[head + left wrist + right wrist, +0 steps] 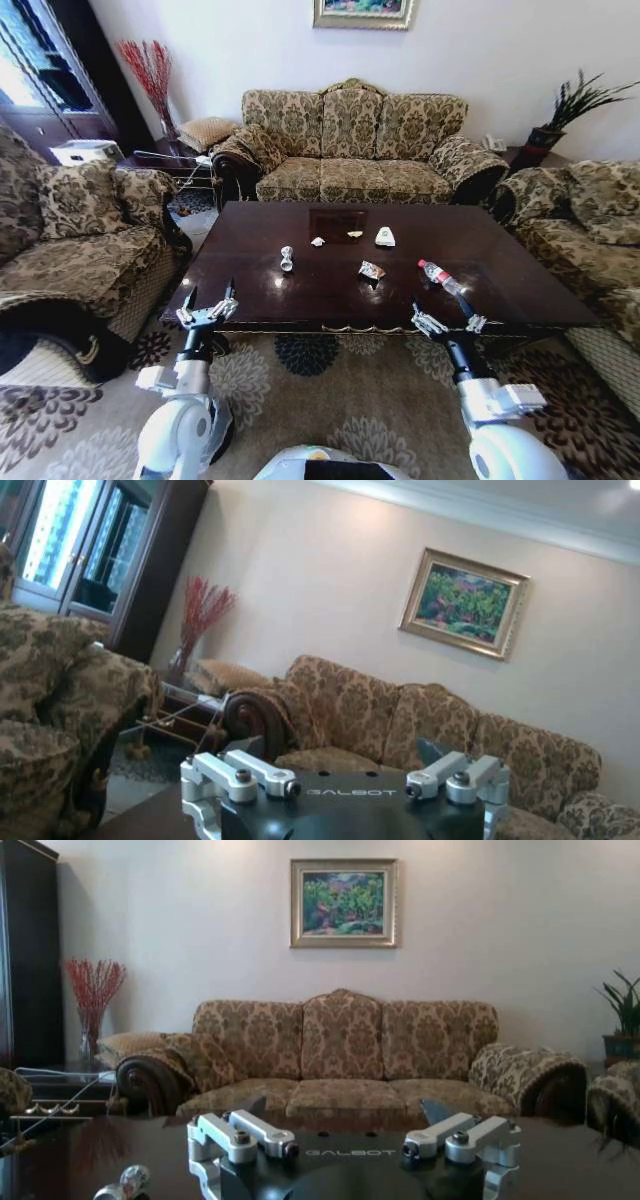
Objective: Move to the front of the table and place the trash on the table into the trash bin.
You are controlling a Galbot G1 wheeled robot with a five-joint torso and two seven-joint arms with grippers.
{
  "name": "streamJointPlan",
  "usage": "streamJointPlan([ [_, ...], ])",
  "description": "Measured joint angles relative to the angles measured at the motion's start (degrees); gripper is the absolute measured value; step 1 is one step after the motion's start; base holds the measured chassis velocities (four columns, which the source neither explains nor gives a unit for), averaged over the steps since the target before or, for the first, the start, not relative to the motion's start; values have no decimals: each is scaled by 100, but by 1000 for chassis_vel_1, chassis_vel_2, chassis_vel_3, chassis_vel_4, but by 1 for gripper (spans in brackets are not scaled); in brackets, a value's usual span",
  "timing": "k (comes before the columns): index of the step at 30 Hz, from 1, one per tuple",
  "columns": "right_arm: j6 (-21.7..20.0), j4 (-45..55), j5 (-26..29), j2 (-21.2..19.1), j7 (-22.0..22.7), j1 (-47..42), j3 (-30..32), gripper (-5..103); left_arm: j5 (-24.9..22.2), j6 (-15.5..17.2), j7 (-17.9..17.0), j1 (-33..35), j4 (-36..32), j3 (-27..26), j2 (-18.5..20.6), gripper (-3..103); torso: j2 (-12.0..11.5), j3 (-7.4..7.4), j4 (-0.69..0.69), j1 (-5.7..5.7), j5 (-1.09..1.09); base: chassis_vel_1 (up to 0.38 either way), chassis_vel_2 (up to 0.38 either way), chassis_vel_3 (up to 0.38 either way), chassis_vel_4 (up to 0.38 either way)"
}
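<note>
Two grippers were held raised at the near edge of the table (330,290), the left gripper (208,303) at about 7 o'clock of the table top and the right gripper (444,312) at about 5 o'clock. Both were seen with fingers spread wide apart, and nothing was gripped by either.

The approach step was judged complete or nearly so: the robot was positioned at the front long side of the table, with the sofa (355,145) facing it from 12 o'clock. No pick was yet under way.

The trash was distributed over the middle of the table top:
- a crushed silvery piece (287,258) at about 10 o'clock of the centre;
- a small white paper bit (318,241) and a second small scrap (354,234) toward 12 o'clock;
- a white packet (385,237) at about 1 o'clock;
- a colourful wrapper (371,270) close to the centre;
- a clear bottle (441,277) with a red cap, lying on its side at about 4 o'clock, nearest to the right gripper.

The trash bin could not be located from these views.

For the next move, one item would have to be selected. The bottle was judged the closest target for the right gripper, the silvery piece for the left. A forward reach and a descent over the chosen item would be required, with the fingers kept apart until the item lay between them.
</note>
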Motion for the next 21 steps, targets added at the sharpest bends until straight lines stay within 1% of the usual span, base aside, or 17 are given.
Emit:
streamJointPlan([
  [1,-10,2,-1,2,5,-3,-5,100,-61,0,0,47,-21,34,32,100,0,0,0,0,-2,0,0,0,0],
  [3,-25,8,-1,4,10,-7,-9,100,-30,90,164,107,-124,6,44,100,0,0,0,0,-1,0,0,0,0],
  [4,-34,14,-1,5,12,-12,-14,100,56,152,384,141,-193,-50,51,100,0,0,0,0,2,0,0,0,0],
  [5,-34,14,-1,5,12,-12,-14,100,56,152,384,141,-193,-50,51,100,0,0,0,0,2,0,0,0,0],
  [6,-45,18,-1,7,16,-23,-17,100,160,176,657,167,-233,-110,87,100,0,0,0,0,0,0,0,0,0],
  [8,-91,20,2,9,21,-46,-17,100,200,336,833,177,-262,-188,144,100,0,0,0,0,1,0,0,0,0],
  [9,-91,20,2,9,21,-46,-17,100,200,336,833,177,-262,-188,144,100,0,0,0,0,1,0,0,0,0],
  [11,-256,23,11,16,76,-64,-3,100,293,479,944,220,-224,-264,148,100,0,0,-1,0,0,0,0,0,0],
  [12,-256,23,11,16,76,-64,-3,100,293,479,944,220,-224,-264,148,100,0,0,-1,0,0,0,0,0,0],
  [14,-299,11,42,24,112,-64,9,100,423,530,959,317,-182,-244,90,100,0,0,0,0,0,0,0,0,0],
  [15,-265,-33,60,32,117,-63,22,100,551,538,964,405,-139,-164,-5,100,0,0,0,0,0,0,0,0,0],
  [16,-265,-33,60,32,117,-63,22,100,551,538,964,405,-139,-164,-5,100,0,0,0,0,0,0,0,0,0],
  [18,10,-137,112,36,-28,-72,78,100,797,493,955,528,-48,-14,-171,100,0,0,0,0,0,0,0,0,0],
  [21,304,-252,131,9,-374,-127,139,100,1048,371,948,663,-12,54,-268,100,0,0,-1,0,0,0,0,0,0],
])
